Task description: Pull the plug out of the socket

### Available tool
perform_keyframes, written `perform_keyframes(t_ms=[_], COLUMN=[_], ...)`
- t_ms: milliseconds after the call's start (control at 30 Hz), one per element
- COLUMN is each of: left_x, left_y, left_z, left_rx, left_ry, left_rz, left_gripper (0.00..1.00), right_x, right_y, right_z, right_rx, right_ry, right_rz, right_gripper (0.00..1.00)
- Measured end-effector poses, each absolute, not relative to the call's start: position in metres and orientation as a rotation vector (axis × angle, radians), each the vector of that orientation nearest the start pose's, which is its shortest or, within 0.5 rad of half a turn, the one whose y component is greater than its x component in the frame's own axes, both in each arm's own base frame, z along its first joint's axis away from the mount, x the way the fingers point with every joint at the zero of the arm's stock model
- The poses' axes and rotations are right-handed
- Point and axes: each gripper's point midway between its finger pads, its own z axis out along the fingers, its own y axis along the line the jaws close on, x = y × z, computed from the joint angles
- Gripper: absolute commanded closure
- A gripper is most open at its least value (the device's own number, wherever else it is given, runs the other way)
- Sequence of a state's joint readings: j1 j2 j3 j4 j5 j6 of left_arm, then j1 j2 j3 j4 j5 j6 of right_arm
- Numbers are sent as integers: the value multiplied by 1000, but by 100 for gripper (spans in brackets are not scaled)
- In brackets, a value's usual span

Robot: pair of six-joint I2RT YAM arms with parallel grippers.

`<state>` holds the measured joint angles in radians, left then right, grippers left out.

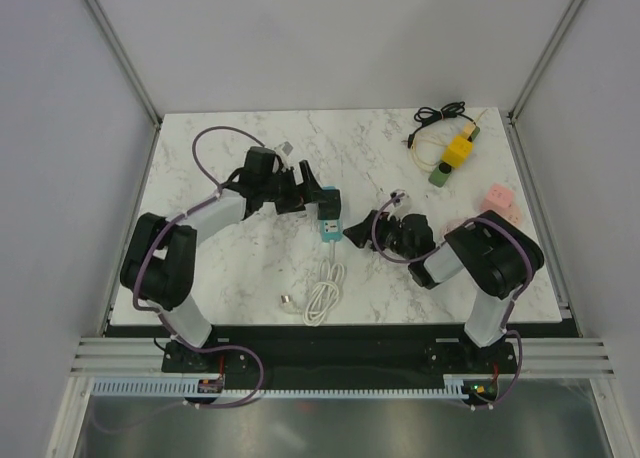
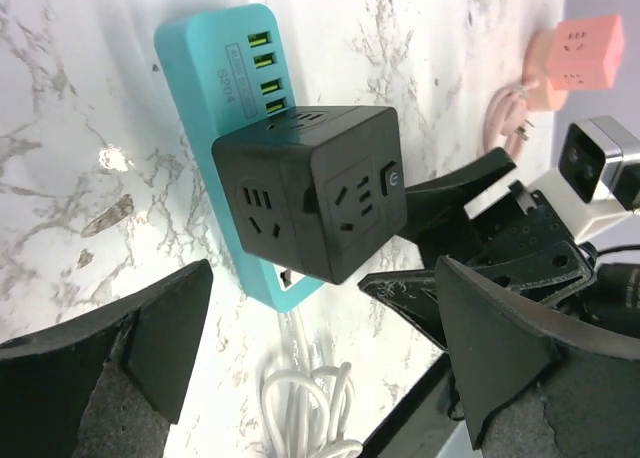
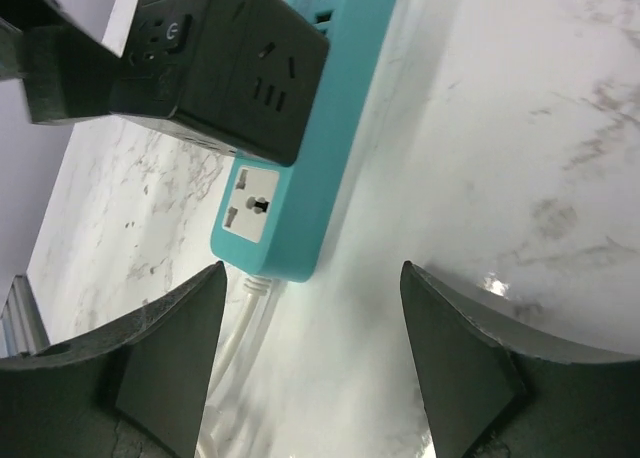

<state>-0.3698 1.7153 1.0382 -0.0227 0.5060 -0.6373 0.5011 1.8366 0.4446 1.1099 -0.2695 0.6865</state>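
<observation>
A black cube plug [image 2: 315, 193] sits plugged into a teal power strip [image 2: 205, 73] lying on the marble table; both also show in the right wrist view, the cube [image 3: 220, 63] on the strip [image 3: 305, 168], and in the top view, the strip [image 1: 328, 218]. The strip's white cable [image 1: 322, 296] is coiled toward the front. My left gripper [image 1: 312, 193] is open, just left of the cube, its fingers [image 2: 150, 343] apart and empty. My right gripper [image 1: 360, 230] is open just right of the strip, fingers [image 3: 170, 353] empty.
At the back right lie a yellow cube socket [image 1: 459, 150], a green block [image 1: 439, 176] and a black cable [image 1: 440, 111]. A pink cube socket [image 1: 500, 200] stands at the right, also in the left wrist view [image 2: 580, 53].
</observation>
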Motion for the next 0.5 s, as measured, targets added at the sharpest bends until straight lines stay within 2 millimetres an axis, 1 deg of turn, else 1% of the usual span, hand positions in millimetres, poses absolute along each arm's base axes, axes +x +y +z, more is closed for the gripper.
perform_keyframes(t_ms=[67, 100, 133, 233, 300, 333, 400, 467, 500], left_x=[364, 365, 367, 377, 383, 385, 384, 381, 384], left_y=[-255, -257, -260, -277, -288, -293, -301, -302, -303], left_z=[113, 119, 125, 143, 148, 148, 140, 125, 124], left_rx=[-20, -7, 8, 49, 61, 68, 83, 101, 100], left_ry=[2410, 2418, 2412, 2416, 2411, 2410, 2432, 2461, 2457], left_rz=[-996, -943, -915, -750, -641, -591, -503, -405, -369], left_gripper=[0, 0, 0, 0, 0, 0, 0, 0, 0], right_x=[321, 319, 319, 319, 320, 320, 321, 322, 322], right_y=[252, 246, 244, 233, 227, 225, 222, 220, 220], right_z=[42, 43, 43, 50, 53, 53, 52, 51, 51], right_rx=[9, 32, 36, 74, 98, 107, 121, 128, 130], right_ry=[1983, 1980, 1978, 1949, 1936, 1934, 1933, 1932, 1931], right_rz=[1021, 996, 990, 947, 920, 910, 892, 884, 881], right_gripper=[21, 20, 20, 20, 19, 19, 19, 19, 19])
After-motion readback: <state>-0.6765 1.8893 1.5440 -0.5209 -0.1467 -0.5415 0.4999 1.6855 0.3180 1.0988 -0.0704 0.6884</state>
